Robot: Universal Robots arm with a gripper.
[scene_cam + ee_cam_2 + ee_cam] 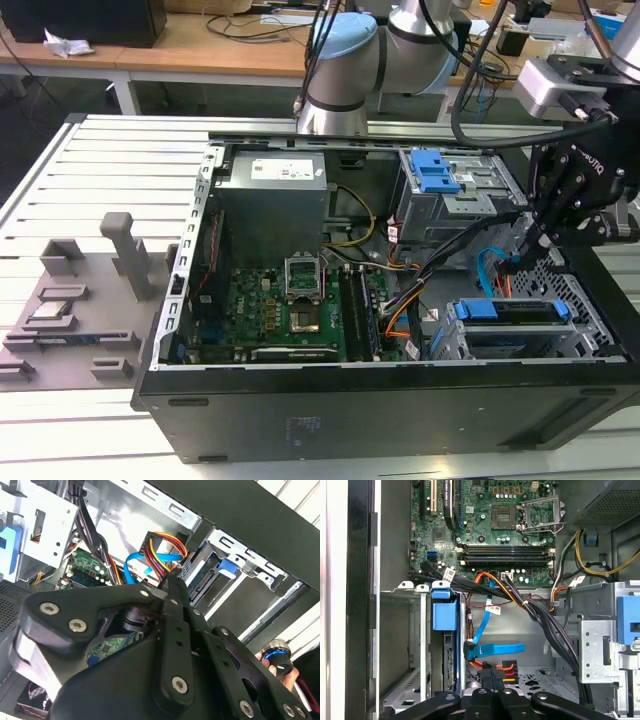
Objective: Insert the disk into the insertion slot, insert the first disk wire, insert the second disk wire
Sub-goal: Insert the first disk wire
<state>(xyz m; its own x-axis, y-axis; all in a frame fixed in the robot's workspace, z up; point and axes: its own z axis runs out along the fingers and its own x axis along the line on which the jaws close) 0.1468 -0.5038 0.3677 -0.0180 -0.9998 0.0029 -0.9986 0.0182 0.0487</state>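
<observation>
black computer case (pixel 350 420) is lying open on its side closest to us in the exterior view, resting on the slatted tabletop (pixel 120 150). starting at the exterior view's left, a grey fixture (pixel 70 300) is sitting on the tabletop beside the case. moving inside, the green motherboard (pixel 280 310) is filling the middle. past it the taller grey cage (pixel 450 205) is standing at the far side, wearing its blue latch (pixel 435 170). further right, the insertion slot (pixel 590 325) is already holding the disk (pixel 510 310), with the blue carrier frame showing at the opening. the second disk wire (pixel 487 265) is curling down just beside the slot. in the first wrist view its dark plug is hanging right by the disk's edge; whether it is seated, i cannot tell. at the far right the claw (pixel 525 245) is reaching down into the case between the two cages. in both wrist views it is pinching closed on the first disk wire (pixel 507 672), near the small black plug and close to the slot.
</observation>
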